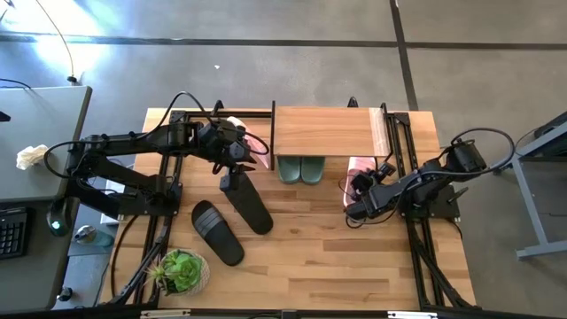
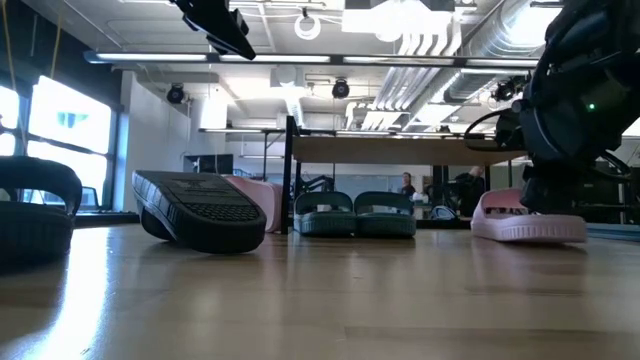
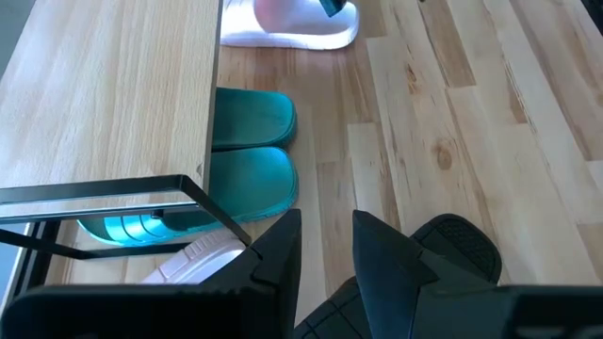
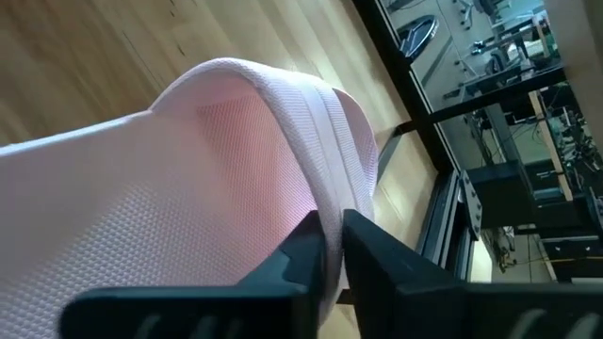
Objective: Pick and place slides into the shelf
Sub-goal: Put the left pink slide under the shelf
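The shelf [image 1: 323,131] stands at the table's far middle. The sage-green pair [image 1: 301,168] rests on the tabletop beneath it, with one end of each slide sticking out toward the near side. A pink slide [image 2: 525,220] lies sole-down off the shelf's right end, and my right gripper [image 4: 330,247] is shut on it. A second pink slide [image 1: 252,142] lies at the shelf's left end. Two black slides [image 1: 248,206] [image 1: 217,232] lie on the table at near left. My left gripper [image 3: 328,254] hangs above them, slightly open and holding nothing. My right gripper pinches the edge of the pink slide's strap [image 4: 332,202] between its two fingers. It comes slanting down from the table's right side. The slide's sole [image 2: 530,233] rests on the table.
A potted plant [image 1: 180,272] stands at the near left corner. Black frame rails [image 1: 416,239] run along the table's left and right sides. A grey desk [image 1: 35,151] stands left of the table. Bare wood [image 1: 337,257] fills the near middle.
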Tool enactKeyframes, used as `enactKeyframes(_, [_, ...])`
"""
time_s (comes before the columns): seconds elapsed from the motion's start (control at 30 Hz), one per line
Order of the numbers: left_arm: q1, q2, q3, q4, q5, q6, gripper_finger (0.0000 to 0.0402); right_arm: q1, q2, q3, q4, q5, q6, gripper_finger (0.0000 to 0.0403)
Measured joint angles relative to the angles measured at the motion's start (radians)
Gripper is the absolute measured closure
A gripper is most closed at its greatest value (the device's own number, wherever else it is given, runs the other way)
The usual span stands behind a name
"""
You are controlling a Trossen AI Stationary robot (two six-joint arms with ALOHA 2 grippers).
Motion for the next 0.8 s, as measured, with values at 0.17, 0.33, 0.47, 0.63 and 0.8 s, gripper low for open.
enactKeyframes(0.17, [0.0, 0.0, 0.0, -0.001, 0.0, 0.0, 0.0318, 0.0, 0.0, 0.0, -0.008, 0.0, 0.008, 0.0312])
enactKeyframes(0.33, [0.0, 0.0, 0.0, -0.002, 0.0, 0.0, 0.0318, 0.001, 0.001, 0.012, -0.036, -0.012, 0.011, 0.0283])
enactKeyframes(0.47, [0.0, 0.0, 0.0, -0.002, 0.0, 0.0, 0.0318, 0.02, 0.001, 0.066, -0.157, -0.014, 0.087, 0.0279])
enactKeyframes(0.63, [0.0, 0.0, 0.0, -0.003, 0.0, 0.0, 0.0318, 0.083, 0.001, 0.163, -0.327, -0.049, 0.193, 0.0279])
enactKeyframes(0.8, [0.0, 0.0, 0.0, -0.003, 0.0, 0.0, 0.0318, 0.144, 0.001, 0.243, -0.385, -0.089, 0.205, 0.0279])
